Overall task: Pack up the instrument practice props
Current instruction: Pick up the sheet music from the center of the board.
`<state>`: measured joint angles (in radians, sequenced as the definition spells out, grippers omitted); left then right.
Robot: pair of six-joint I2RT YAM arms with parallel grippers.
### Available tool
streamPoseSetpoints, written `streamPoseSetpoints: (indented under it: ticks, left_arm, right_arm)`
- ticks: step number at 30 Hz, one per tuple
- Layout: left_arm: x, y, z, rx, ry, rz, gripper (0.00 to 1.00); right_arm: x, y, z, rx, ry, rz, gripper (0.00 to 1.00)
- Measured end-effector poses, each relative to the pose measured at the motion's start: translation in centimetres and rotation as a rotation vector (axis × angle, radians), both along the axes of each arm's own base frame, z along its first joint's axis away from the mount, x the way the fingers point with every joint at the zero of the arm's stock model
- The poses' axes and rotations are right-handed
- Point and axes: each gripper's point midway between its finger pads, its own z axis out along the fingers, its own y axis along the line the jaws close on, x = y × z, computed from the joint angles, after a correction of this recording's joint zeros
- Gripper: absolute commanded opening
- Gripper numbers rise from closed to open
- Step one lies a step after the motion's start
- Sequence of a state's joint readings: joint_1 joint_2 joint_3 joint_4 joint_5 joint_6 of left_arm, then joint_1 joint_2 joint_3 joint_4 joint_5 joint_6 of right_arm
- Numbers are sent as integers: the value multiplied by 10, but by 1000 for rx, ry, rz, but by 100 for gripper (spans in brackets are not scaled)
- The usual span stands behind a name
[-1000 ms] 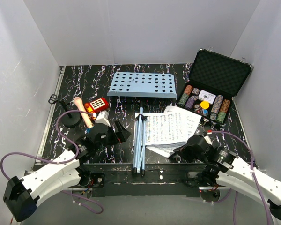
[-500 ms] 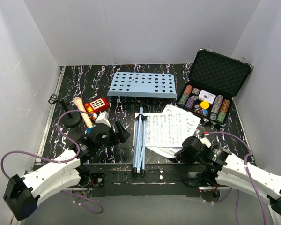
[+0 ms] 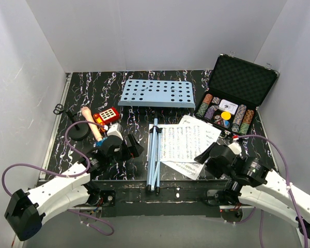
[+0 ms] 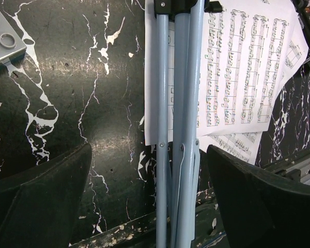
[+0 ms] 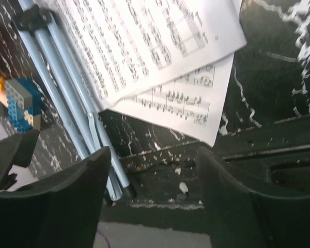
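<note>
Mid-table: one music stand tripod (image 3: pixel 154 155), folded flat; at least two overlapping sheet-music pages (image 3: pixel 188 140); one microphone (image 3: pixel 88 123) far left. Left gripper (image 3: pixel 135 146) and right gripper (image 3: pixel 204 154) both spread, empty.

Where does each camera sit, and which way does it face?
Top external: above and behind, looking down at the table; left arm and right arm show.
Left wrist: wrist-mounted, facing down at the tripod legs between its open fingers.
Right wrist: wrist-mounted, facing down at the sheet music past its fingers.
Both wrist views share legs and music.
</note>
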<state>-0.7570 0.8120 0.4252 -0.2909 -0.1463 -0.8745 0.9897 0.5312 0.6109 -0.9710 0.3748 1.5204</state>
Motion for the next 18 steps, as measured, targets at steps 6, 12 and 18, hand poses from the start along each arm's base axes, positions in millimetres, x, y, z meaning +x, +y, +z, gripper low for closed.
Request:
streamPoseSetpoints:
  ticks: [6,12,18]
  left_arm:
    - [1,-1,-3,10,9,-5,94]
    - [3,-4,0,10,7,-13,94]
    - [3,-6,2,-1,5,-15,94]
  right_arm:
    - [28,-18,-1,-124,-82,-51,84]
    - [57,-35,-24,-224,-24,-117,84]
    - [63,-35,-34,-206,-20,-99,85]
